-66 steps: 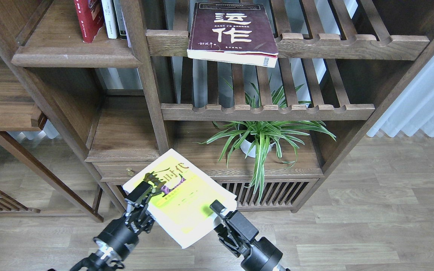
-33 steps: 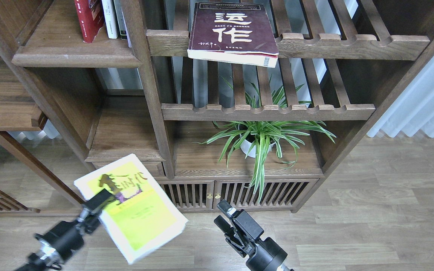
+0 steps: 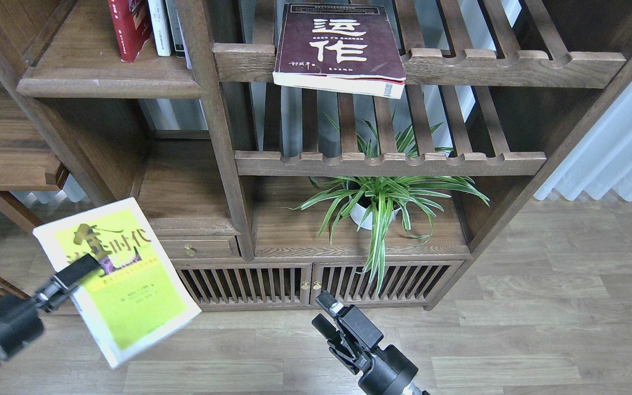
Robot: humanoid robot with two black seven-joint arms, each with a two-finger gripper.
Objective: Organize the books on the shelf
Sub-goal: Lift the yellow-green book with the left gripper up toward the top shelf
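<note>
Both arms are finished in matte black; the right gripper (image 3: 324,314) is fitted with blocky fingers and black tips.

Even, soft daylight; room bright overall. Pale pleated curtain (image 3: 618,159) at right is the brightest area, slightly washed out. Dark-brown wooden bookcase (image 3: 228,164) holds deep shade in its recesses and under its boards. Yellow-and-white paperback with brown characters (image 3: 116,280) looks overexposed, its yellow glaring, edges faintly soft. Grey-brown plank floor (image 3: 541,329) shows low, diffuse sheen. Focus sharp elsewhere; uprights lean outward toward the frame edges.

left gripper (image 3: 77,271) gripping yellow-and-white book (image 3: 116,280) — right gripper (image 3: 324,312) empty
</note>
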